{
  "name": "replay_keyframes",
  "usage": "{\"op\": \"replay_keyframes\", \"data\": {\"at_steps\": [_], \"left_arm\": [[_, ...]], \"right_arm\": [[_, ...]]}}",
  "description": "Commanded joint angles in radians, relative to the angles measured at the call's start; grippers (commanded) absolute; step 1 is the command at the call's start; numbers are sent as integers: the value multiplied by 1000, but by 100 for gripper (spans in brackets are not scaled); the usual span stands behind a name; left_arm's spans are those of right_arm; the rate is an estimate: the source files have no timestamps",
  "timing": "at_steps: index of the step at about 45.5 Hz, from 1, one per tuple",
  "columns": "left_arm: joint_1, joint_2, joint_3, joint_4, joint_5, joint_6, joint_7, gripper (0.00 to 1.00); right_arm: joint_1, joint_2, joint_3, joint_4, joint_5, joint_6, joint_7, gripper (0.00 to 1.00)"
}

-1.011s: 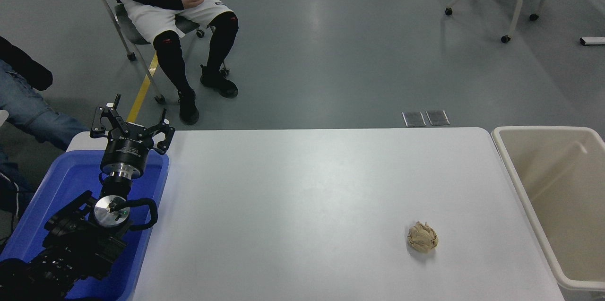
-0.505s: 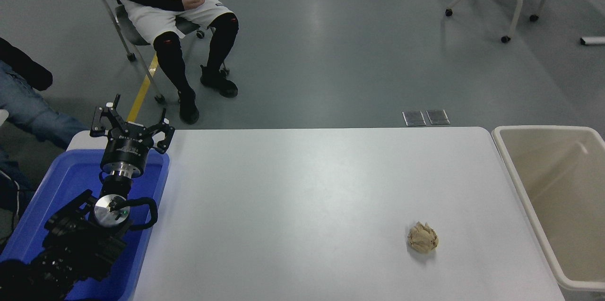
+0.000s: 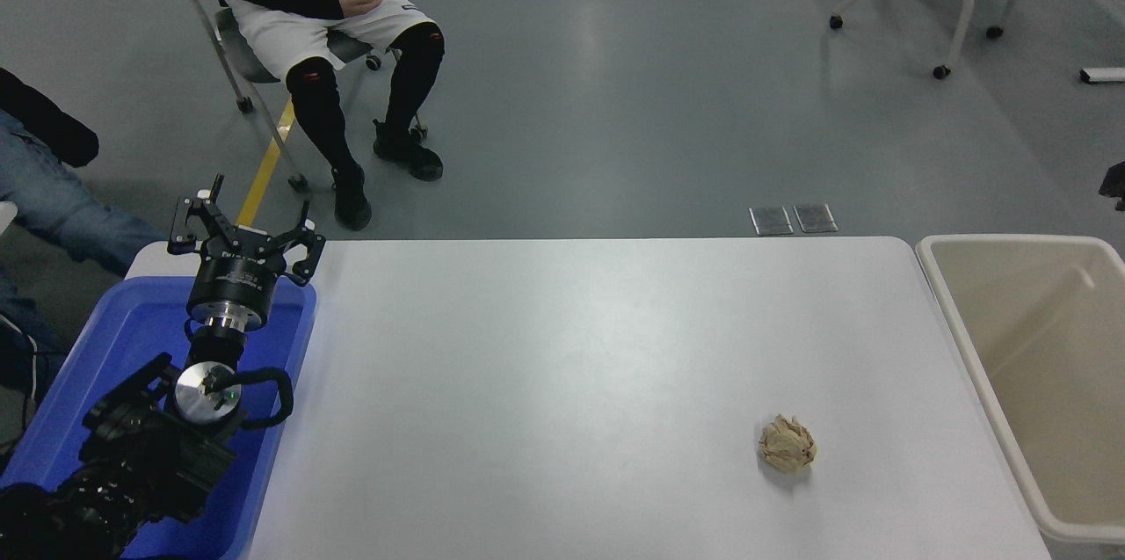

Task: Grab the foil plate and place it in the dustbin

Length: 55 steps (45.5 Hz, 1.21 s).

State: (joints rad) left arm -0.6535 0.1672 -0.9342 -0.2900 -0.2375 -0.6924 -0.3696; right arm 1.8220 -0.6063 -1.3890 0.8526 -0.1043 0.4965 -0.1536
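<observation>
The foil plate is out of view: it shows neither on the table nor in the visible part of the dustbin. The dustbin (image 3: 958, 340) stands at the table's right end, beige inside and out. My left gripper (image 3: 246, 221) is parked at the lower left over the blue tub, fingers spread open and empty. Of my right arm only a small dark part (image 3: 1114, 183) shows at the right edge, above the dustbin's far side.
A small crumpled tan paper ball (image 3: 787, 444) lies on the white table (image 3: 562, 367) near the front right. A blue tub (image 3: 132, 340) sits at the left end. A person sits on a chair (image 3: 334, 24) beyond the far left; another person's leg (image 3: 53, 200) is at the left edge.
A small dark part of my right arm has come into view at the right edge above the dustbin. The left arm and the paper ball have not moved.
</observation>
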Motion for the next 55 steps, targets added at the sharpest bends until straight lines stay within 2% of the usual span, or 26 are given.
{"op": "replay_keyframes", "data": {"at_steps": [1,9,22,42,55], "left_arm": [[0,0,0,0,1,1,0,99],[0,0,0,0,1,1,0,99],[0,0,0,0,0,4,-2,99],[0,0,0,0,0,5,-2,99],[0,0,0,0,0,4,-2,99]], "right_arm": [[138,98,-27,43,-2,289,0,100],[183,119,74,52,-8,289,0,100],[211,151,246,48,-192,289,0,100],[278,352,211,52,-199,289,0,100],[227,366,304,54,-186,289,0,100]]}}
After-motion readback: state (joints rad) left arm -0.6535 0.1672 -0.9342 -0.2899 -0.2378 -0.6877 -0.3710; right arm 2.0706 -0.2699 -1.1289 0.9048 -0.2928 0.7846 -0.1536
